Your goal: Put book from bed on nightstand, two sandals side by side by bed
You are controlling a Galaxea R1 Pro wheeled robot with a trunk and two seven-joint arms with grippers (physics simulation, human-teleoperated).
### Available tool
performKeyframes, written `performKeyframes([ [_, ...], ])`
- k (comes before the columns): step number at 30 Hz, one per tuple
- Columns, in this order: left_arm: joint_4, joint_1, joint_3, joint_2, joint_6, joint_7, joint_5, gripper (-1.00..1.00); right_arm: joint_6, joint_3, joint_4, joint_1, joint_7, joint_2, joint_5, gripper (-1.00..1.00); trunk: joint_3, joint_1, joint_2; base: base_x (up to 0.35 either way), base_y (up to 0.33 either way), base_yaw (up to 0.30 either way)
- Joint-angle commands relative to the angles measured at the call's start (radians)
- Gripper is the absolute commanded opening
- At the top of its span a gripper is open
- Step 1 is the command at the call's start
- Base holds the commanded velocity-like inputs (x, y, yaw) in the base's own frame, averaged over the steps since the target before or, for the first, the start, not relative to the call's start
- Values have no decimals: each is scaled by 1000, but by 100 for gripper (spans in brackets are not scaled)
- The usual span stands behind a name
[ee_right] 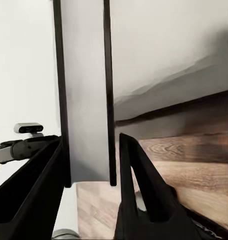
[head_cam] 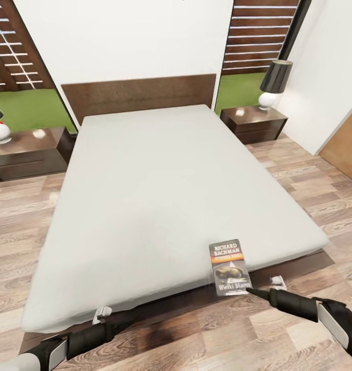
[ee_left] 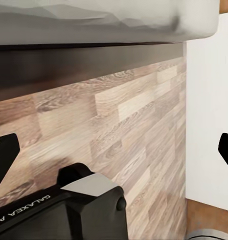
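Observation:
The book point(head_cam: 230, 267), dark-covered with white "RICHARD BACHMAN" lettering, is held in my right gripper above the foot of the bed point(head_cam: 160, 196) and overhangs the mattress edge. My right gripper point(head_cam: 250, 291) reaches in from the lower right and meets the book's near corner. In the right wrist view the book point(ee_right: 86, 100) shows edge-on, grey between dark covers, with the right gripper point(ee_right: 90, 140) shut on it. My left gripper point(head_cam: 105, 315) hangs low by the bed frame at the foot; in its wrist view the left gripper point(ee_left: 114, 150) stands wide open over the floor. The sandals are out of view.
Two dark nightstands flank the headboard, one on the left point(head_cam: 27, 154) and one on the right point(head_cam: 253, 123), each with a lamp point(head_cam: 274, 82). A wooden door point(head_cam: 346, 149) stands at the far right. Wood-plank floor point(head_cam: 310, 185) runs along both sides of the bed.

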Motion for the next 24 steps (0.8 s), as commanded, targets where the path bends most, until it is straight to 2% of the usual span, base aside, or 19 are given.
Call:
performKeyframes([
  [1,0,0,-4,0,5,-3,5,100,22,6,3,-1,16,-29,-10,-100,3,-4,7,0,0,0],
  [5,0,0,-4,0,5,-3,5,100,41,7,9,-1,40,-139,-12,-100,15,-19,35,0,0,0],
  [8,1,0,-5,-1,4,-4,3,100,44,7,18,-1,42,-167,-12,-100,25,-31,56,0,0,0],
  [11,1,0,-5,-1,4,-5,3,100,44,7,83,-1,43,-176,-11,-100,34,-42,77,0,0,0],
  [15,1,0,-5,-1,4,-5,2,100,41,6,128,-1,41,-172,-11,-100,46,-58,105,0,0,0],
  [24,1,1,-6,-4,4,-4,2,100,34,4,148,-1,42,-170,-11,-100,75,-92,168,0,0,0],
])
